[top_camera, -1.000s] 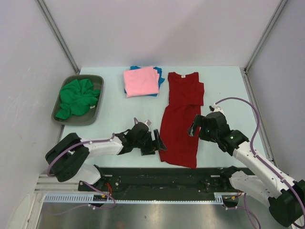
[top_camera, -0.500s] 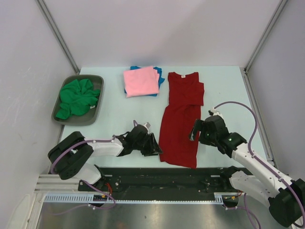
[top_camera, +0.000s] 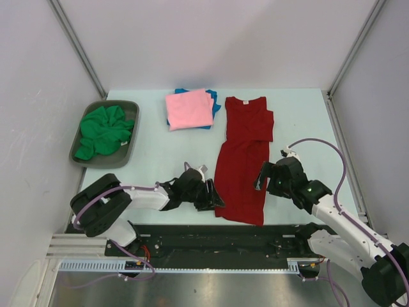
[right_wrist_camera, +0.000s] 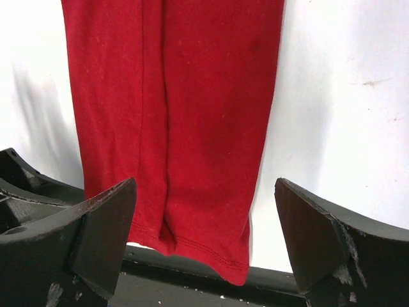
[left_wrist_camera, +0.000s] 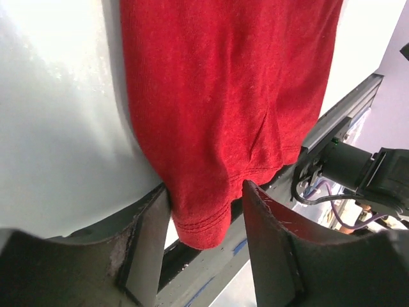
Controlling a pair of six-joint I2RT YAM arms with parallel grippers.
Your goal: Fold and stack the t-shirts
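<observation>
Lying lengthwise just right of centre in the top view, the dark red t-shirt (top_camera: 243,160) is folded into a long strip on the table (top_camera: 160,153), its hem reaching past the near edge. The left gripper (left_wrist_camera: 208,198) sits at the hem's lower-left corner, jaws closing with the cloth corner between them, while the right gripper (right_wrist_camera: 204,192) hovers spread wide by the strip's right edge, grasping nothing. At upper centre the pink t-shirt (top_camera: 189,109) lies folded on the blue t-shirt (top_camera: 216,104), and the green t-shirt (top_camera: 102,131) is bunched in the grey tray (top_camera: 130,106) at upper left.
</observation>
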